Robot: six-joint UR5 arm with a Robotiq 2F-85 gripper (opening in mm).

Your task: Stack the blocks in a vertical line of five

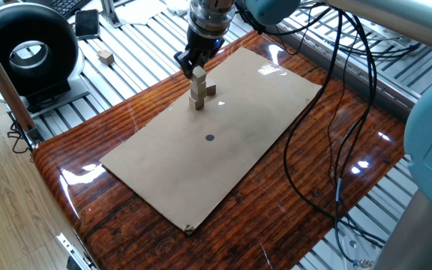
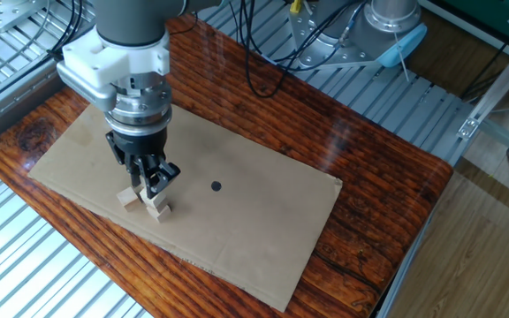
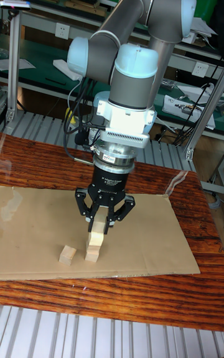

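1. Glossy reddish wooden tabletop carries one flat rectangular brown cardboard sheet with one small black dot printed on it. The gripper hangs over the far end of the sheet. Directly under it stands one upright stack of plain tan wooden cubes, its top cube at the fingertips. One loose block lies just beside the stack's foot. One far block sits well apart from the gripper, off the table on ribbed metal slats.

2. From the other side, the gripper stands low over the cardboard sheet, covering the upper stack. The loose block lies just beside it, near the fingers. The black dot is a little way off.

3. In the tall view the stack looks four cubes high and leans slightly. The gripper has its dark fingers closed at the top cube; whether they press on it cannot be told. The loose block rests apart from the stack's base.
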